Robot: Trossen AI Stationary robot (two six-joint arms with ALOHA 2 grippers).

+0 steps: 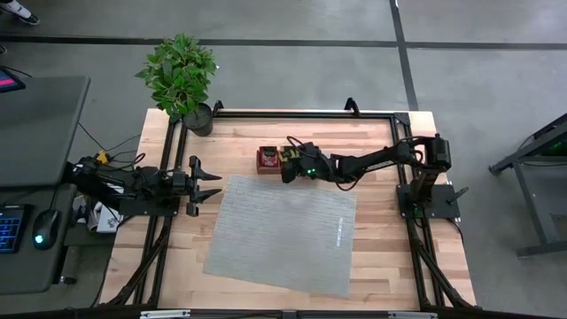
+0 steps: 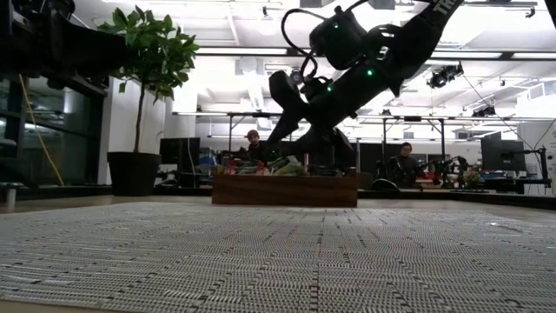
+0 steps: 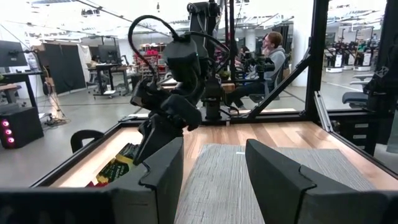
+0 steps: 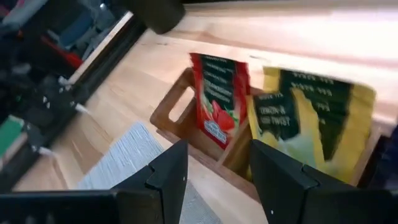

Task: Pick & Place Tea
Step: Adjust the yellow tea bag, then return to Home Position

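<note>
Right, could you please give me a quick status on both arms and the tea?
Right end effector open, over wooden tray. Tea sachets in the tray, none gripped. Left end effector open, parked at mat's left edge. Nothing in the way.

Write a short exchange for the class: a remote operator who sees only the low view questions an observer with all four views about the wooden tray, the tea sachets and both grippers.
Operator: Which arm hangs over the brown wooden tray?
Observer: The right one. From above, the right gripper is over the tray.
Operator: Is it holding anything?
Observer: No. Its wrist view shows the fingers open with nothing between them.
Operator: What is under it?
Observer: Red square sachets stand in the end compartment, and yellow-and-dark-green sachets in the next.
Operator: And the other arm?
Observer: The left gripper sits open at the left edge of the grey woven mat.
</note>
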